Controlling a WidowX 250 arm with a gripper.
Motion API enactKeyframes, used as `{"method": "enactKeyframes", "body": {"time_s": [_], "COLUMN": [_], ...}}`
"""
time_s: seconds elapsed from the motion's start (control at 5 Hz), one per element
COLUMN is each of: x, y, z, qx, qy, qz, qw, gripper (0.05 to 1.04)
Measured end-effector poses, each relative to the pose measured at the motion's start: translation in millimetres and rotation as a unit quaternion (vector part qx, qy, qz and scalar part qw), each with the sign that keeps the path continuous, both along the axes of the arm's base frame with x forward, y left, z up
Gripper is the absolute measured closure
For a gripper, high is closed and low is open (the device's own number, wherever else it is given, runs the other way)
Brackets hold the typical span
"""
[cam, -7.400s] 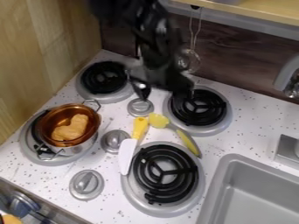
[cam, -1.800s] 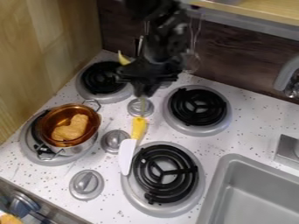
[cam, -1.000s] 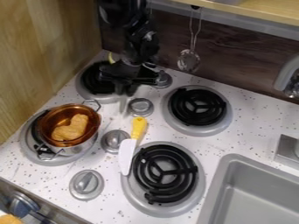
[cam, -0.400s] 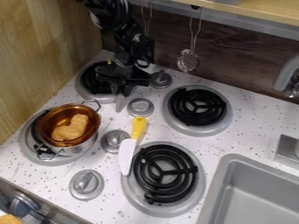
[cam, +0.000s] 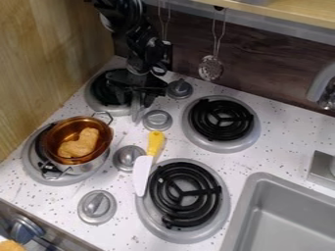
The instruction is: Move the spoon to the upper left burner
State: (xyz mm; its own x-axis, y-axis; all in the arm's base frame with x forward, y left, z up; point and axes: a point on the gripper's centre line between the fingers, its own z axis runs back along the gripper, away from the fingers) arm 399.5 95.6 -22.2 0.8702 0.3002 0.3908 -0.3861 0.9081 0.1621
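Note:
The gripper (cam: 135,97) hangs low over the right part of the upper left burner (cam: 97,100), covering much of its black coil. A narrow grey part of the spoon (cam: 136,111) shows just below the gripper, at the burner's right rim and left of a knob. The rest of the spoon is hidden behind the gripper.
A pot (cam: 77,165) holding an orange bowl (cam: 60,132) stands on the lower left burner. A white spatula with a yellow handle (cam: 155,143) lies beside the lower right burner (cam: 222,208). Knobs (cam: 157,119) stand between burners; a sink (cam: 288,215) is at right.
The spoon has left its place beside the spatula. Carried with the gripper, it has moved left to the upper left burner. Since the last earlier frame, the gripper has shifted only slightly.

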Motion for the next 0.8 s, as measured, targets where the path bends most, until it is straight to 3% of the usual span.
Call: {"method": "enactKeyframes", "body": {"time_s": [0.2, 0.4, 0.6, 0.8], "x": [-2.1, -5.5, -8.4, -9.9], "y": [1.3, 2.5, -3.8, -9.2], "z": [-0.3, -0.5, 9.3, 25.2], "qx": [0.002, 0.009, 0.019, 0.032], "qy": [0.004, 0.015, -0.011, -0.016], "qz": [0.009, 0.015, 0.027, 0.035], "qw": [0.9999, 0.9997, 0.9994, 0.9988], "gripper": [0.081, 0.083, 0.083, 0.083]}}
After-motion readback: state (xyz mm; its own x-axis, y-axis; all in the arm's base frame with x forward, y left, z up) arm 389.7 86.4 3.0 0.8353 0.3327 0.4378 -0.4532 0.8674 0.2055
